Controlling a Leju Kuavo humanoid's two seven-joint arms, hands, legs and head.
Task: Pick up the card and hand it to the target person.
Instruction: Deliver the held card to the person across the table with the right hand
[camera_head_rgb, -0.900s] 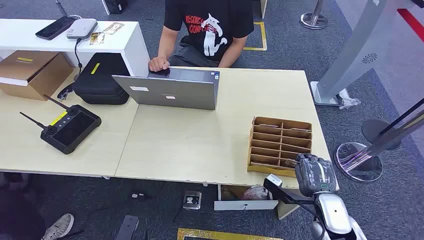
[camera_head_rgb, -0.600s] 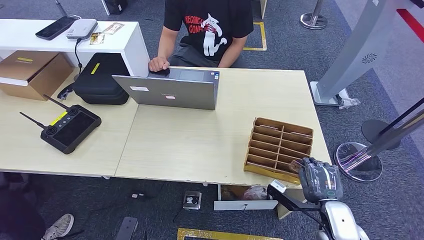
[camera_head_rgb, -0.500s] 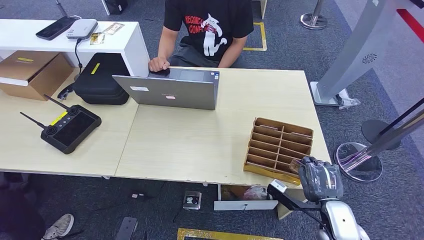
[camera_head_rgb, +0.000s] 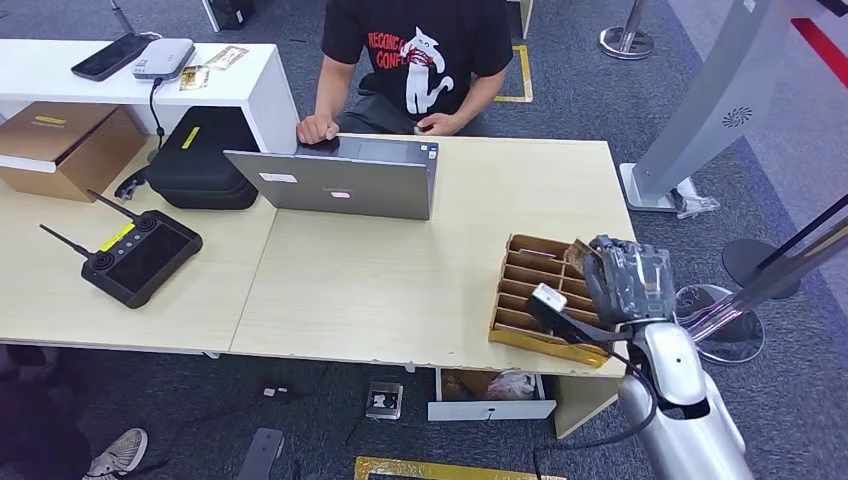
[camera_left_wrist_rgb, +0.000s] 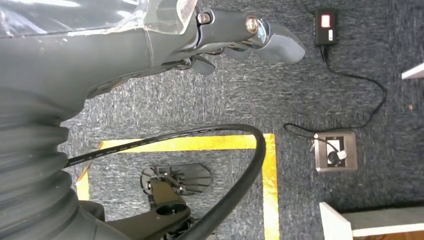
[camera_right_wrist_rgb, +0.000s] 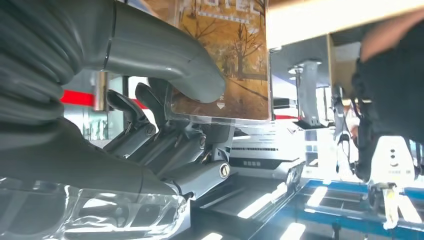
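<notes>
Card (camera_right_wrist_rgb: 235, 55): flat printed piece with an autumn-tree picture in brown and gold, pinched between the thumb and fingers of the right hand (camera_head_rgb: 628, 278), raised above the far right end of the wooden organizer. Judged light, thin and stiff enough to stand unsupported; its glossy face looks slippery, so a firm pinch low on one edge, as now, should serve, leaving the free half for the person to take.

Listed roughly largest to smallest, each placed against the wooden organizer:

- Table (camera_head_rgb: 400, 290): pale wood top, carrying the organizer near its right front corner.
- Person (camera_head_rgb: 420, 60): seated at the far side of the table, well beyond the organizer and to its left, in a black printed shirt, one hand by the laptop.
- Laptop (camera_head_rgb: 335, 180): grey, lid facing the robot, well apart from the organizer toward the far left.
- Black case (camera_head_rgb: 200, 160): further left than the laptop.
- Remote controller (camera_head_rgb: 140, 258): black, with two antennas, far left of the organizer.
- Wooden organizer (camera_head_rgb: 530, 290): brown, divided into narrow slots; whether other cards remain inside cannot be told.
- Left hand (camera_left_wrist_rgb: 220, 30): hanging over dark carpet, away from the organizer, fingers loosely extended and holding nothing.
</notes>
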